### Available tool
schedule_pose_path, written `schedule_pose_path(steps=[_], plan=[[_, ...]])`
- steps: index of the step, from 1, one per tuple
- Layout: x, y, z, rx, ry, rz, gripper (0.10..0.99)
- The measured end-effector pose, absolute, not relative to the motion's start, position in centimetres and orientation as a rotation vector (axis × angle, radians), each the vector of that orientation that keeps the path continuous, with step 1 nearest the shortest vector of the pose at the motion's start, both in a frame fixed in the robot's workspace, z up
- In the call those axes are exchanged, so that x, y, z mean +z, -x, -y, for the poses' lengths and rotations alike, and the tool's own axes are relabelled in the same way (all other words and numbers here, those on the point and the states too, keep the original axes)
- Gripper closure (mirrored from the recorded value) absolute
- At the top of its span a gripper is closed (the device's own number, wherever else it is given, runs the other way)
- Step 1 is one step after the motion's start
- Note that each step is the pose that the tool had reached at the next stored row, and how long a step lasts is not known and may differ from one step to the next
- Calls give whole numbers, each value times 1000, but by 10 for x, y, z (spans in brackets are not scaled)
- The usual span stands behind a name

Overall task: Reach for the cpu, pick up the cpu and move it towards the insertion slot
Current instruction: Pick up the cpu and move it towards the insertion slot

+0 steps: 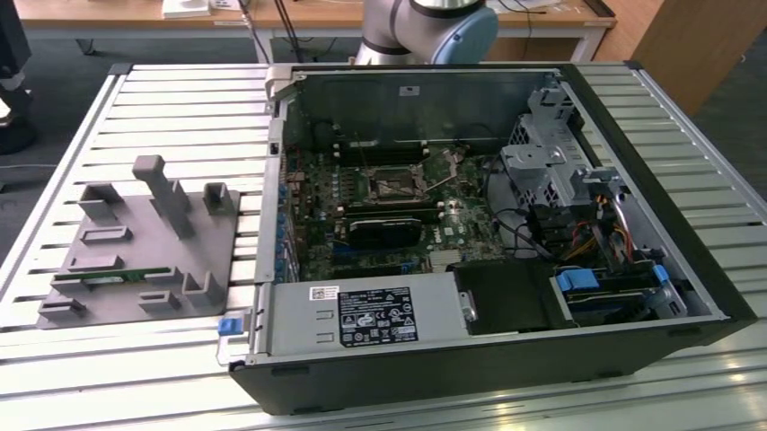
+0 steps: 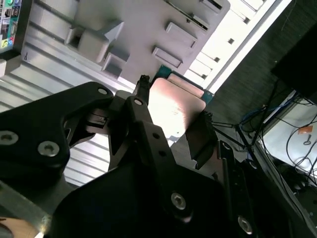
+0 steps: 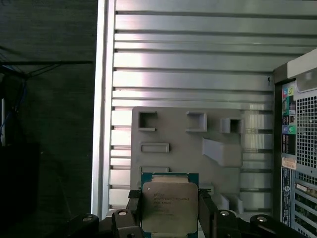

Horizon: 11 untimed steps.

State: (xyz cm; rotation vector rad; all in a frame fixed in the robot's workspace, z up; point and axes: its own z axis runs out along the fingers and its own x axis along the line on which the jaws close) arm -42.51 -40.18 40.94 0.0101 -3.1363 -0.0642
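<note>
My black gripper (image 3: 170,214) clamps the silvery-grey square metal cpu (image 3: 169,202) between its fingers (image 3: 206,214) | risk: thin-edge hold slipping, chip tilting

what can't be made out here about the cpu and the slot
- cpu: one edge cut off by the first wrist view's border; two sides covered by the gripper.
- grey fixture: the part behind the cpu is hidden, so contact cannot be told.
- insertion slot: too small in the exterior view to see inside it.

insertion slot (image 1: 393,187) uncovered inside open case (image 1: 480,377), drive cage (image 1: 542,171) close by, fixture posts (image 1: 154,176) well apart
</note>
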Motion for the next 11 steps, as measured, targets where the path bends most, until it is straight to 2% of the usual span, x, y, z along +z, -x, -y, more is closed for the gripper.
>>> schedule_pose_path(steps=[11], plan=[[409,387,402,-64,-10,3139,545]])
